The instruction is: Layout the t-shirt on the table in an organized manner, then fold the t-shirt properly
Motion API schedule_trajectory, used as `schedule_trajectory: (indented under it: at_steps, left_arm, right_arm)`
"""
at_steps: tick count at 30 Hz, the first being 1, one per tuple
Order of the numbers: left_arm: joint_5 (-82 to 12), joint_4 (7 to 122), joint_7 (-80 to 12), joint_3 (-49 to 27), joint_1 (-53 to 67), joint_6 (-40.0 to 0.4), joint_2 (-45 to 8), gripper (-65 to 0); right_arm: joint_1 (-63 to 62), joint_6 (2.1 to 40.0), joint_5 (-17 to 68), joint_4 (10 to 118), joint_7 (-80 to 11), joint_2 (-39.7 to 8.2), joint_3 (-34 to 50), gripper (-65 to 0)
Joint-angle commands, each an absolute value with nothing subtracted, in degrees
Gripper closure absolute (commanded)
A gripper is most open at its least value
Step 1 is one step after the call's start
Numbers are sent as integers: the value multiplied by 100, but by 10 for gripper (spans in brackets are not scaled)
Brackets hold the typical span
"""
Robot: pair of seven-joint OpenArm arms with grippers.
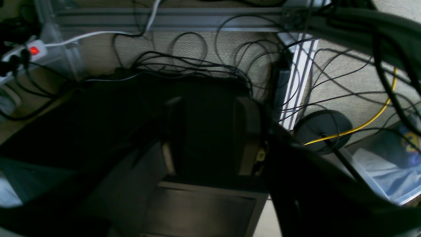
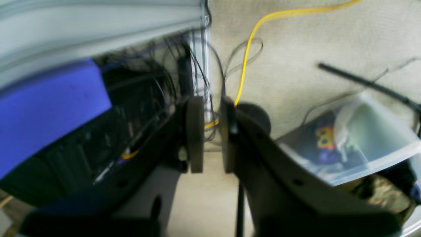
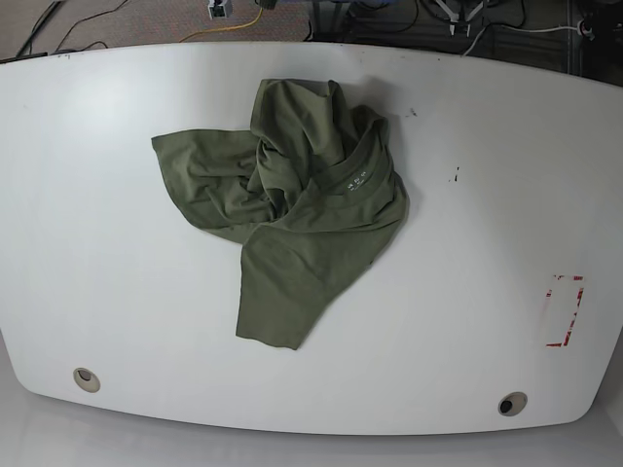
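Crumpled t-shirt [image 3: 292,209] lying mid-table [image 3: 467,321], soft, light and limp, probably best pinched at collar or hem; right hand [image 2: 208,138] slightly parted and empty, left hand [image 1: 210,138] open wider and empty, both off the table.

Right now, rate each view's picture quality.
Base view: sharp, evenly lit, the crumpled olive-green cotton t-shirt clear on the glossy white table. Left wrist view: very dark, left gripper barely readable. Right wrist view: motion-blurred, right gripper soft.

Base view bright, even, sharp; left wrist view dim, underexposed; right wrist view blurred throughout.
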State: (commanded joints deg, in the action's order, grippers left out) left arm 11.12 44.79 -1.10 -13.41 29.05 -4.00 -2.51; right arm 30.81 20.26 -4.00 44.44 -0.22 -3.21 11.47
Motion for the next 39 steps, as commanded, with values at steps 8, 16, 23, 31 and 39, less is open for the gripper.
schedule_trajectory:
  at_steps: [8, 16, 23, 31, 39]
  left_arm:
    - [1112, 5930, -119, -1341, 3960, -409, -242, -219]
    - [1033, 7310, -119, -1341, 5095, -409, -242, -219]
    - [338, 8470, -119, -1349, 5974, -409, -356, -219]
    - [-40, 9736, -119, -1543, 6712, -409, -567, -219]
    - [-48, 10659, -136, -1886, 6923, -418, -567, -219]
  right_arm:
    - [4057, 2026, -400, 5780, -48, -224, 1156, -94]
    - [5042, 2026, -400, 7187, -57, -180, 1156, -94]
    - [5789, 2026, -391, 8409, -57, -40, 1156, -94]
    - [6615, 2026, -391, 9921, -57, 154, 1156, -94]
    - [7064, 2035, -400, 11275, -391, 418, 1156, -89]
